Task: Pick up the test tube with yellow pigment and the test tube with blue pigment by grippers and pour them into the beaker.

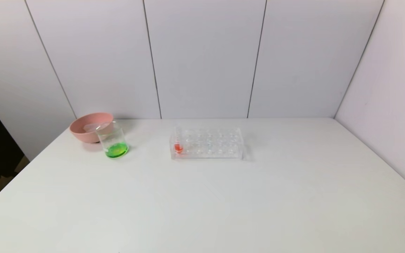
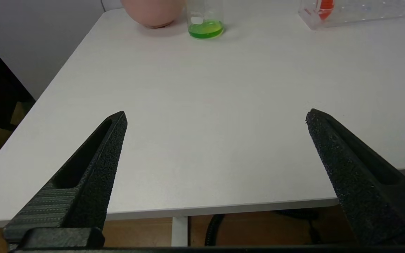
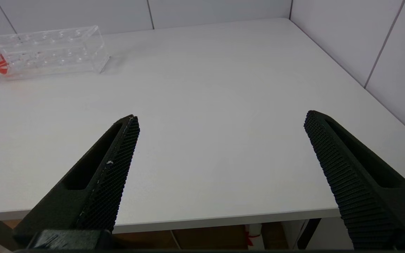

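Head view, counter [image 1: 202,203]: white surface meeting grey wall panels along its far edge; neither arm shows in this view.
Pink bowl [image 1: 90,127]: near the far-left corner of the counter, upright, something pale inside that cannot be identified.
Beaker [image 1: 113,141]: just in front of the pink bowl and overlapping its rim in the head view; contact cannot be confirmed. Upright, with a shallow layer of green liquid at the bottom.
Tube rack [image 1: 206,143]: clear rectangular block near the middle of the far edge, well apart from the beaker.
Red-liquid tube [image 1: 178,143]: standing upright in the rack's left end.
Yellow and blue tubes: cannot be located in any view.
Left gripper [image 2: 216,117]: held off the near edge on the left side; fingers [image 2: 97,165] spread wide, nothing between them.
Right gripper [image 3: 222,117]: held off the near edge on the right side; fingers [image 3: 107,168] spread wide, gripping nothing.
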